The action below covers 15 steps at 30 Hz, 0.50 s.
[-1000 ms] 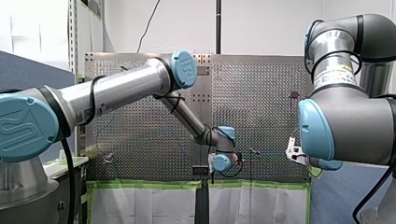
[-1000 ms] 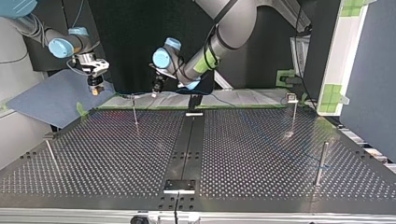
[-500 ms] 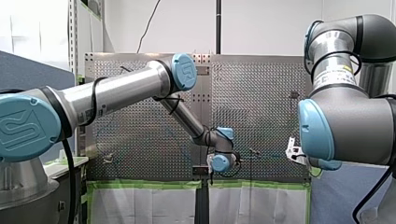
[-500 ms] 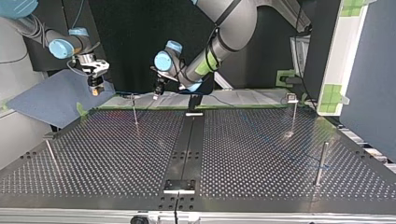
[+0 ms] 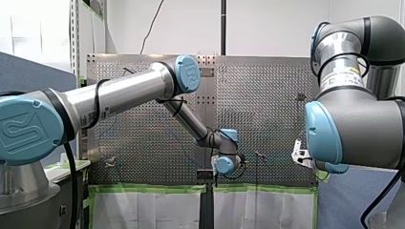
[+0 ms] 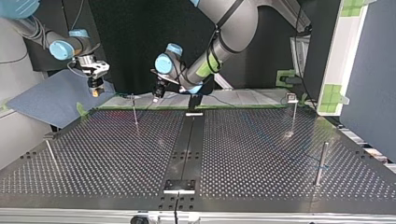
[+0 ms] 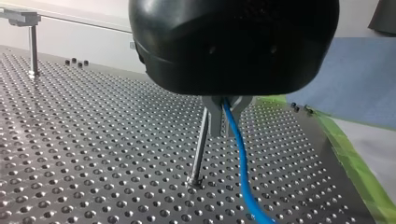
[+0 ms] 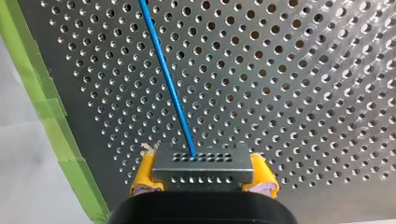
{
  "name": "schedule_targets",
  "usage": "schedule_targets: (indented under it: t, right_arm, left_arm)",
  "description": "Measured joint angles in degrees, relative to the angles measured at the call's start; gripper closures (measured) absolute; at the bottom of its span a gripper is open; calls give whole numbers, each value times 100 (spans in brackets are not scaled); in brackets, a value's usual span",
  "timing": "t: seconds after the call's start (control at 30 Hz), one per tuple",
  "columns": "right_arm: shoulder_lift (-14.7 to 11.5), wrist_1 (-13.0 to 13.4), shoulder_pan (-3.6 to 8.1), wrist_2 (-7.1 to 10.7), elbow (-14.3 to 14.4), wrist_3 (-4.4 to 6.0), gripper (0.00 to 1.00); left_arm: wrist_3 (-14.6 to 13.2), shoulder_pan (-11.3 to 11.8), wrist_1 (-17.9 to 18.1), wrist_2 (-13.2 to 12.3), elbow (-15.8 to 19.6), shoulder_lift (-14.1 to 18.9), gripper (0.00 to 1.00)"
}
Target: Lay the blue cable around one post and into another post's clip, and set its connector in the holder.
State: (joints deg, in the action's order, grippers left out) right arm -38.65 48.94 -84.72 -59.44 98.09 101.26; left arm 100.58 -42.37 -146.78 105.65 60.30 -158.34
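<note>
the counter (image 6: 261,154) is a sheet of perforated metal, split down the middle by a black strip (image 6: 187,140) and edged along its far side in the top view with green tape (image 6: 140,108). a white wall (image 5: 267,24) stands behind it in the front view, and a blue-grey panel (image 6: 46,100) lies off the top view's left corner.

slim uprights rise from the holes: a thin post (image 6: 135,112) near the far edge, and a clip-topped post (image 6: 293,112) toward the top view's right. in the front view my left arm (image 5: 119,93) crosses the counter, and my right arm (image 5: 353,124) blocks the counter's right side.

my right jaws hang above the taped corner, their yellow pads (image 8: 142,179) clamped on both ends of the connector (image 8: 203,169). the blue cable (image 8: 170,88) leaves the connector and runs out over the holes. my left jaws hover just beside the thin post, their metal fingers (image 7: 214,119) pinched almost together on the cable — it runs from them through the air and out of view, clear of the post's foot.
</note>
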Motion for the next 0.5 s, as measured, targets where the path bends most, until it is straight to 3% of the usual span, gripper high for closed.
schedule_targets:
  t: [0.13,0.3,0.5]
  right_arm:
    - [92,-31,-17,1,-68,-26,100]
    - [199,-85,-54,7,-171,-130,100]
    - [212,-93,-73,52,-249,-163,100]
  left_arm:
    - [8,2,-7,-4,-21,-4,100]
    - [19,13,-40,-4,-56,-6,100]
    - [26,24,-91,-3,-106,-6,100]
